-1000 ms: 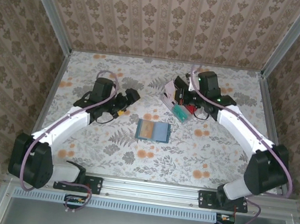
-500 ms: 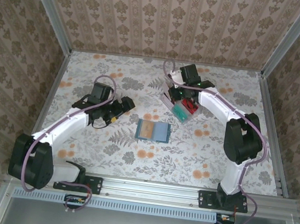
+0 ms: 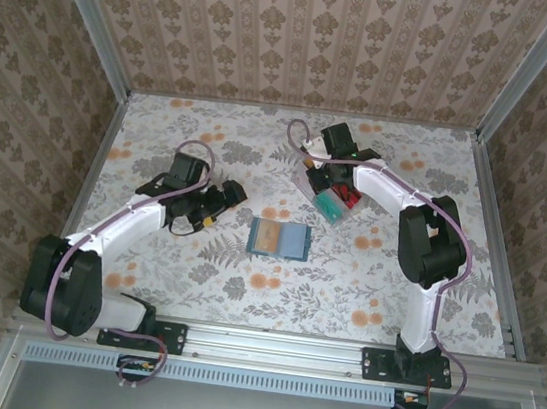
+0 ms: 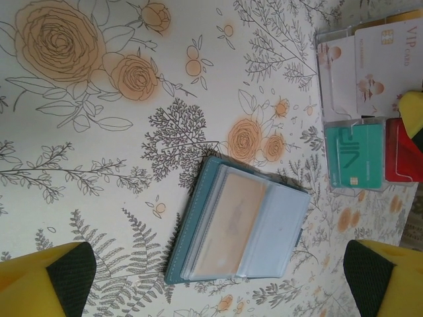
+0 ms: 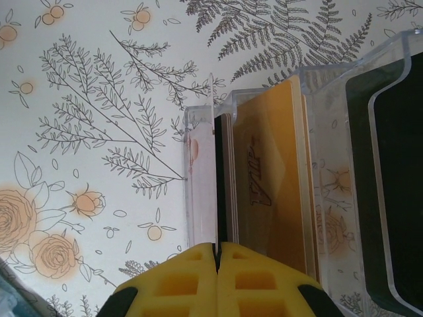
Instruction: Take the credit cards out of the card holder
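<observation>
The card holder (image 3: 279,238) lies opened flat at the middle of the desk (image 3: 390,291), teal outside and paler blue inside. In the left wrist view a tan card (image 4: 232,221) sits under its clear sleeve, so the task looks unfinished. Any print on that card is too faint to read.

The left gripper (image 3: 224,198) hangs just left of the holder with its yellow fingers spread wide and nothing between them. From its own camera the holder sits squarely ahead of the gap. The right gripper (image 5: 217,254) is pressed together over the clear tray (image 3: 327,194), which stands beyond the holder and apart from it. A thin dark edge runs up to the seam between its fingers - whether it is pinched there I cannot tell.

To do the next pull well, I judge one gripper should pin the bare half of the holder while the other takes the tan card by its exposed edge and draws it along the sleeve, not upward - otherwise the whole wallet will likely lift or fold.

Legible writing: "VIP" in script on the gold card (image 5: 264,178) in the tray, and "VIP" with smaller letters beneath on a white card (image 4: 390,59). The teal card (image 4: 353,155) carries a pale logo, no readable words.
</observation>
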Motion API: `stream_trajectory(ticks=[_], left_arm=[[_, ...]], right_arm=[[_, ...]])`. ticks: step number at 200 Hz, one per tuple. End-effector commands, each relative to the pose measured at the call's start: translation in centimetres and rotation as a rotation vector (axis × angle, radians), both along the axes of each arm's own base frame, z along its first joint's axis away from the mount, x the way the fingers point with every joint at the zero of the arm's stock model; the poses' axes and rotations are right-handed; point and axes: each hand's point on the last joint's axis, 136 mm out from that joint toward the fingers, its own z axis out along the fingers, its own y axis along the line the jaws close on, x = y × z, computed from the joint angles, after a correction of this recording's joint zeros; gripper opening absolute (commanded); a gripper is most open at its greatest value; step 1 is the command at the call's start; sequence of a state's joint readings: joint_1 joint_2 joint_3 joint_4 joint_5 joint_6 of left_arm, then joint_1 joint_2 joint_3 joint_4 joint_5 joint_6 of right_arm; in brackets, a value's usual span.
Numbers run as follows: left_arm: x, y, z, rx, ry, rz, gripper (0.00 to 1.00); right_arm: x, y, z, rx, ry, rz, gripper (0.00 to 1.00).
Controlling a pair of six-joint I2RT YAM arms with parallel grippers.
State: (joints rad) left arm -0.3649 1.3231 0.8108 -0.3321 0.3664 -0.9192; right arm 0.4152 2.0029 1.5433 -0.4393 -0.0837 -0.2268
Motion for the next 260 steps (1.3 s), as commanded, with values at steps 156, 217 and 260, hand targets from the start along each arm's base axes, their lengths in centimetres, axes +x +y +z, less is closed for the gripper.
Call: stream_trajectory(ticks=[156,217,260], left_arm=[[-0.7,0.5,0.0,-0.018,-0.009,-0.005,1.00],[-0.9,1.4,-0.7,0.029,0.004,-0.007,1.00],[-1.0,1.2,-0.2,0.029,0.000,-0.026,1.00]], right_arm=[[-0.9,-0.3,4.4,0.066,-0.026,-0.073,0.36],[-8.9,0.8,7.9,0.261,0.089,-0.244,0.63],[-16.2,3.7,4.3,0.287,0.347,-0.353,0.68]])
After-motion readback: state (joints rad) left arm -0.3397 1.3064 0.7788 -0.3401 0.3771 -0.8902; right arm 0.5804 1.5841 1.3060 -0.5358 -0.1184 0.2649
